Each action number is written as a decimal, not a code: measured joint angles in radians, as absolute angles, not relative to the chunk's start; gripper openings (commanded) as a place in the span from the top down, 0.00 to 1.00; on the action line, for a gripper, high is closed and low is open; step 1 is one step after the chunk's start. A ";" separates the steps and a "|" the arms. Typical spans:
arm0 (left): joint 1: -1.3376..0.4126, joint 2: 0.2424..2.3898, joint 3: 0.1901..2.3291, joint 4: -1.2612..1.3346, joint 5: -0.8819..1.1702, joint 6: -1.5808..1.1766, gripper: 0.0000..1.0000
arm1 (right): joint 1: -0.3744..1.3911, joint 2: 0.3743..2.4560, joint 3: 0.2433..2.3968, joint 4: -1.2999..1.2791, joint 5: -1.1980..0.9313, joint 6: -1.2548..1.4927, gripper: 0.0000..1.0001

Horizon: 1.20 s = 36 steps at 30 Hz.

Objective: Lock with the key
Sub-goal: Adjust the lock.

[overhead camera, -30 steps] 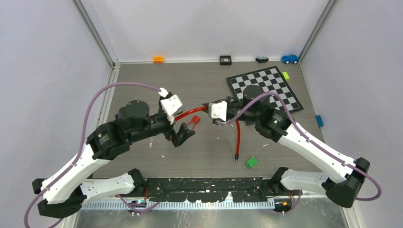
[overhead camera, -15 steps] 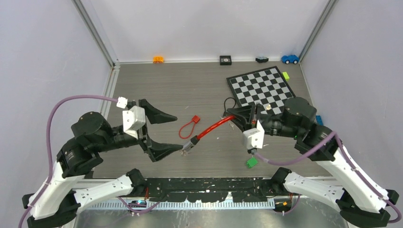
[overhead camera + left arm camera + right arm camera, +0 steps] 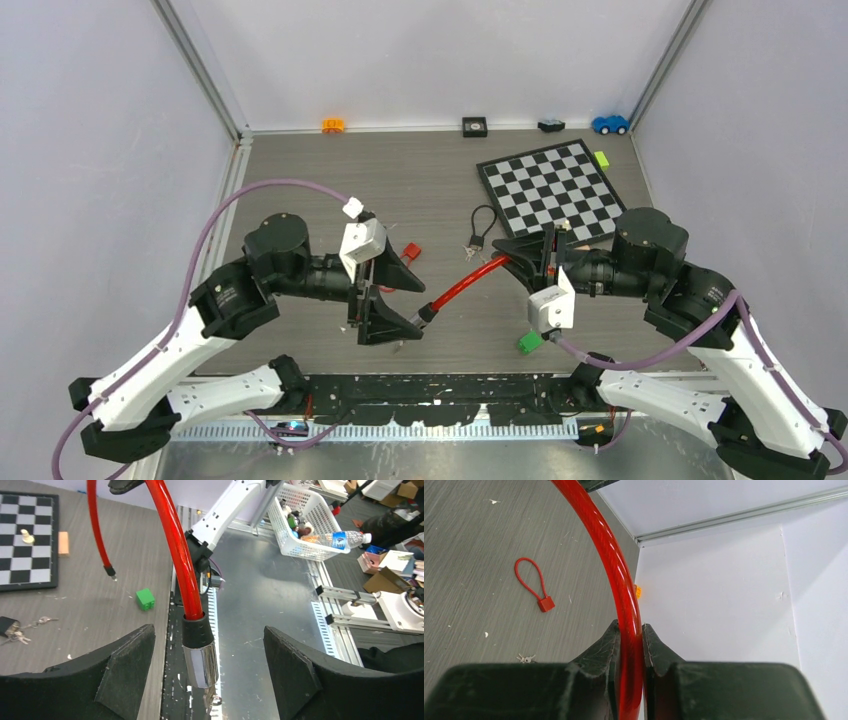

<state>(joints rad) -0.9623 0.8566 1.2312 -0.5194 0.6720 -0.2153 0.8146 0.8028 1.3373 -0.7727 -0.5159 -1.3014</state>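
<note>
Pinched by right claw (image 3: 629, 635), red cable lock (image 3: 600, 535), metal end (image 3: 200, 661) between spread left claw (image 3: 207, 640)

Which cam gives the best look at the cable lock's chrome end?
Left wrist: the chrome end hangs large and sharp inside the open left gripper. Top external shows it small, by that gripper. Right wrist shows only red cable pinched in the right gripper; the end is out of frame.

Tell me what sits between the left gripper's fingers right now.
In the left wrist view, the black-and-chrome end of the red cable hangs between the open fingers of the left gripper, touching neither.
</note>
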 measured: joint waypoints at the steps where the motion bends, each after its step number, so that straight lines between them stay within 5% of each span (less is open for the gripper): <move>1: -0.962 0.860 1.222 -0.516 0.681 -0.226 0.22 | 0.815 0.803 1.337 -0.778 -0.519 -1.304 0.99; 19: -0.959 0.869 1.097 -0.366 0.860 -0.365 0.29 | 0.815 0.789 1.349 -0.789 -0.548 -1.327 0.99; 28: -0.953 0.874 1.082 -0.342 0.879 -0.385 0.69 | 0.815 0.774 1.349 -0.786 -0.549 -1.327 0.99; 31: -0.952 0.877 1.078 -0.333 0.886 -0.393 0.96 | 0.815 0.775 1.349 -0.786 -0.550 -1.327 0.99; 36: -0.949 0.879 1.070 -0.348 0.857 -0.372 1.00 | 0.815 0.775 1.348 -0.785 -0.537 -1.327 0.99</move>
